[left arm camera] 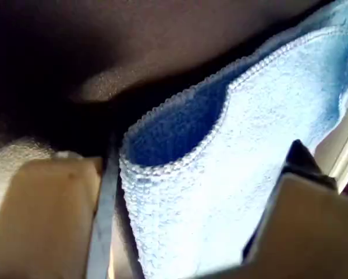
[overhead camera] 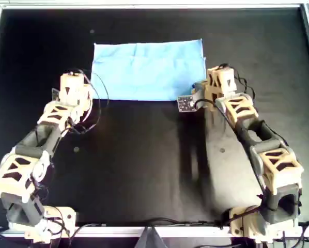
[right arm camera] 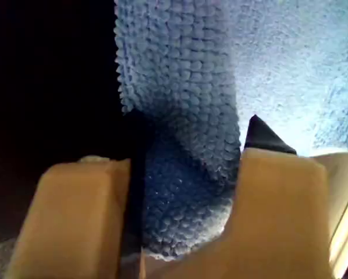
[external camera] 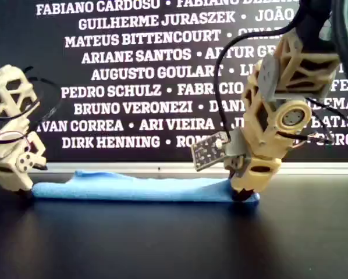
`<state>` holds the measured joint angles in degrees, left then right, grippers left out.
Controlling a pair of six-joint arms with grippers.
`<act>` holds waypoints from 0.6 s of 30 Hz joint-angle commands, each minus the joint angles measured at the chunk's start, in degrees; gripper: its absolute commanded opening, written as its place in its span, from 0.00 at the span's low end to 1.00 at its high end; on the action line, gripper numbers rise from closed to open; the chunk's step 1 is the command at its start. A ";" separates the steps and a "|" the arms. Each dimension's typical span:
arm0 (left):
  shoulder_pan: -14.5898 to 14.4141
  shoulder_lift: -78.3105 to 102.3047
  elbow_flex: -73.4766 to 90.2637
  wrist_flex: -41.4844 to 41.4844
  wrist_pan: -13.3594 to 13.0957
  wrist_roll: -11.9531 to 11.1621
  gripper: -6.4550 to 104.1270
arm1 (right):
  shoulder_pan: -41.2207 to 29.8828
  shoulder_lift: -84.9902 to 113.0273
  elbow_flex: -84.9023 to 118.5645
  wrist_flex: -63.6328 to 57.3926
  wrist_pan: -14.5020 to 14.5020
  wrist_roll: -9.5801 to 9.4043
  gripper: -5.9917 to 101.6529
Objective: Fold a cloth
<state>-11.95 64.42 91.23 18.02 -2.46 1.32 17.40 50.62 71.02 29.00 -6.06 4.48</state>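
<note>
The light-blue cloth point(overhead camera: 147, 70) lies folded into a flat rectangle on the black table, toward the far side. In the exterior view the cloth point(external camera: 139, 189) is a low strip between two arms. One arm's gripper point(overhead camera: 85, 95) rests at the cloth's near corner on the overhead view's left, the other arm's gripper point(overhead camera: 206, 93) at the near corner on the right. The wrist views do not show which arm is which. My first gripper point(left arm camera: 191, 192) has a doubled cloth corner point(left arm camera: 220, 174) between its fingers. My second gripper point(right arm camera: 185, 192) has bunched cloth point(right arm camera: 185, 145) between its fingers.
A silver frame point(overhead camera: 154, 6) borders the black table point(overhead camera: 144, 165). A small circuit board point(overhead camera: 185, 103) sticks out from the arm on the overhead view's right. A dark banner with white names point(external camera: 162, 75) stands behind the table in the exterior view.
</note>
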 commanded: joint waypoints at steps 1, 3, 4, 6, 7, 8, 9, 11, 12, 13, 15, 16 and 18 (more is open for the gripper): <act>-2.72 0.00 -0.79 0.53 0.88 0.44 0.95 | -0.35 1.85 -2.99 0.97 0.00 -0.26 0.71; -3.78 0.00 -0.79 0.53 0.88 0.44 0.95 | -0.70 1.93 -2.99 0.97 0.00 0.18 0.71; -4.13 0.00 -0.70 0.53 0.88 0.44 0.94 | -0.97 1.93 -2.99 0.97 0.00 0.35 0.71; -4.39 0.00 -0.70 0.53 0.88 0.44 0.93 | -1.23 2.02 -2.99 1.05 0.00 0.44 0.69; -4.39 0.00 -0.70 0.53 0.88 0.44 0.91 | -1.23 2.02 -2.90 1.05 0.00 0.44 0.67; -4.39 0.00 -0.70 0.53 0.88 0.44 0.89 | -1.23 2.37 -2.46 1.05 0.00 0.44 0.64; -4.39 0.00 -0.70 0.53 0.88 0.44 0.87 | -1.23 2.72 -1.76 1.05 0.00 0.53 0.60; -4.39 0.00 -0.79 0.53 0.88 0.44 0.80 | -1.23 2.81 -1.14 1.05 0.00 0.53 0.51; -4.39 0.00 -0.79 0.53 0.88 0.44 0.77 | -1.23 2.90 -1.14 0.97 0.00 0.53 0.46; -4.39 0.18 -0.79 0.53 0.88 0.44 0.73 | -1.23 2.90 -1.41 0.97 0.00 0.53 0.42; -4.39 0.35 -0.79 0.53 0.88 0.18 0.64 | -1.23 2.37 -2.29 0.97 -0.88 0.53 0.34; -4.39 0.44 -0.79 0.53 0.88 0.18 0.59 | -1.14 2.29 -2.46 0.97 -0.88 0.53 0.31; -4.39 0.79 -0.79 0.53 0.88 -0.09 0.49 | -0.88 2.29 -2.46 0.97 -0.97 0.53 0.24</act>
<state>-14.06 64.42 91.23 17.93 -2.20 1.32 16.96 50.62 71.02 29.09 -6.59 4.75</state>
